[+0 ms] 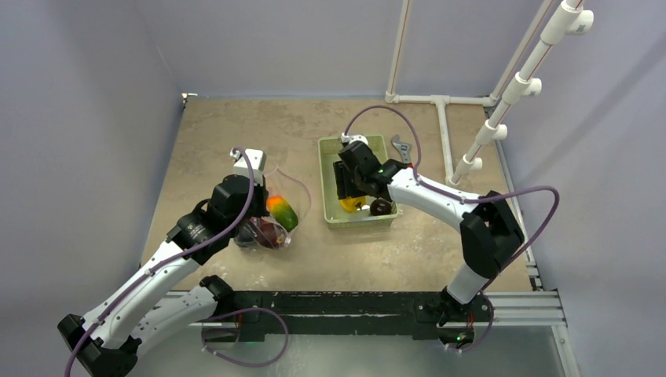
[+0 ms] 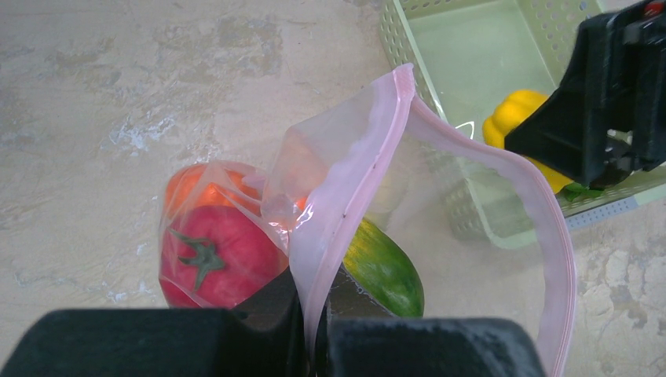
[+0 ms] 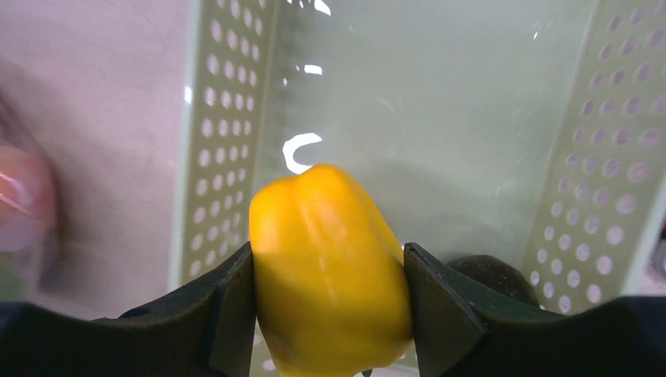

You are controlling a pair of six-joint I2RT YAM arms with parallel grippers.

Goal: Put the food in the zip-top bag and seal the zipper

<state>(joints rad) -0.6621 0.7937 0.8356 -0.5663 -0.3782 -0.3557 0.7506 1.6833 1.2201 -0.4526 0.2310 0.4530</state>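
The clear zip-top bag (image 2: 259,204) stands on the table with its mouth held up and apart. My left gripper (image 2: 318,314) is shut on its pale pink zipper (image 2: 353,181). Inside the bag lie a red tomato (image 2: 216,255), an orange piece (image 2: 188,184) behind it and a green piece (image 2: 385,267). From above, the bag (image 1: 271,224) sits left of the basket. My right gripper (image 3: 330,275) is down in the light green basket, both pads pressed against a yellow pepper (image 3: 326,259). A dark plum (image 3: 491,271) lies just right of it.
The light green slotted basket (image 1: 330,153) stands at table centre, holding the pepper (image 1: 351,204) and the plum (image 1: 382,206). A metal wrench (image 1: 402,148) lies right of the basket. White pipes (image 1: 444,129) run along the back right. The basket rim (image 2: 393,31) lies close beside the bag's mouth.
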